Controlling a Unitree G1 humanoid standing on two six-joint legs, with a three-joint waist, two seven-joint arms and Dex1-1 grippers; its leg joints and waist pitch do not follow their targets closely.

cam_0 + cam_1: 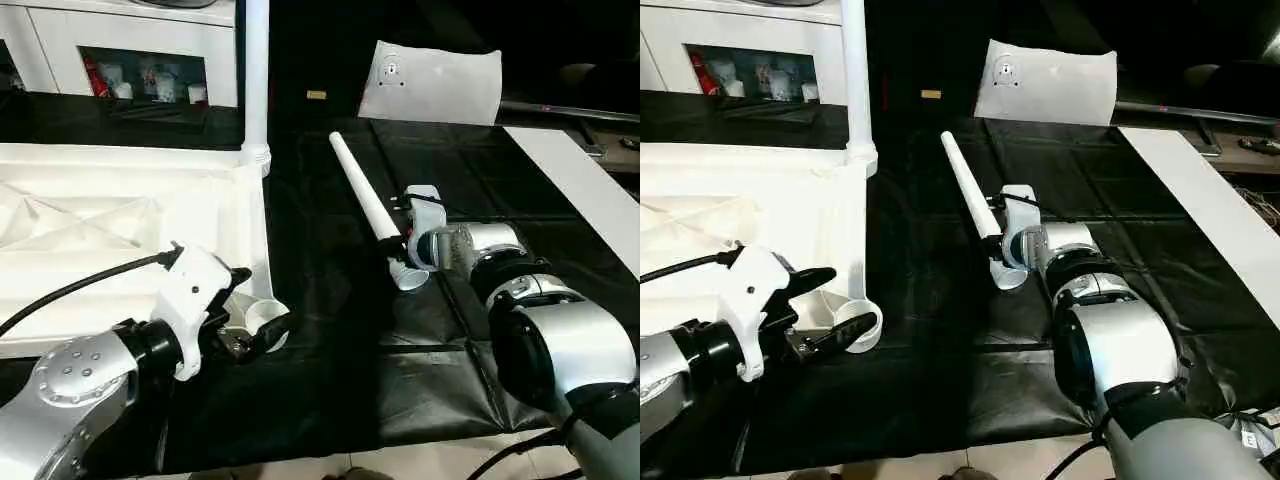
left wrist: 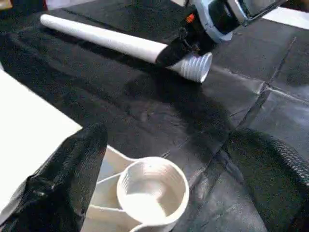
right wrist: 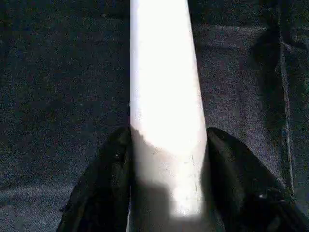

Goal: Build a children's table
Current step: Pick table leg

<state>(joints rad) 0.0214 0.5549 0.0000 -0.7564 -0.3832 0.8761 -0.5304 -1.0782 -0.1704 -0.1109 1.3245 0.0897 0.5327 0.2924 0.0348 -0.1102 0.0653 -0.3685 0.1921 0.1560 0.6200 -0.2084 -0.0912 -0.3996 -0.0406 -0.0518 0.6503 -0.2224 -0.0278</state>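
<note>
The white tabletop lies upside down, one leg upright in a corner socket; another leg lies apparently flat on black cloth.

The leg looks like smooth white plastic, a little glossy, with fine ridges at its wide end. The tabletop is the same white plastic, ribbed. The surface has a black, faintly shiny cover, creased. The forearms are silver metal, polished.
</note>
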